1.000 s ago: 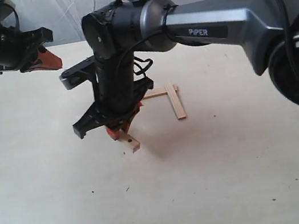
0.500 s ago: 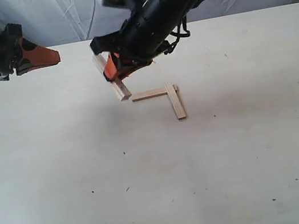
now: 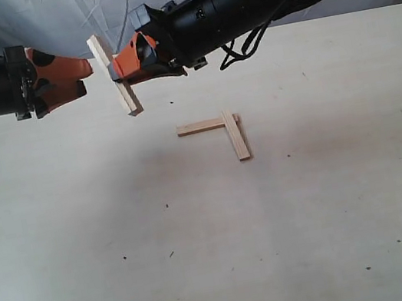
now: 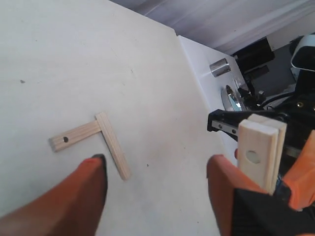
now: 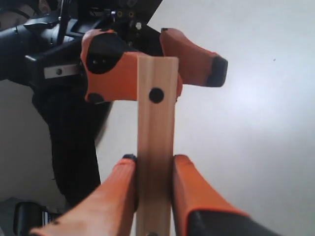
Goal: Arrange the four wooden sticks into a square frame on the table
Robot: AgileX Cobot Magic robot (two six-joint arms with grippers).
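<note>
Exterior view: stick (image 3: 114,74) aloft, table (image 3: 220,256) edge behind

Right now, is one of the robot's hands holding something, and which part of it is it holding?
The right gripper pinches a wooden stick near its middle, up in the air. The left gripper is open and holds nothing.
</note>
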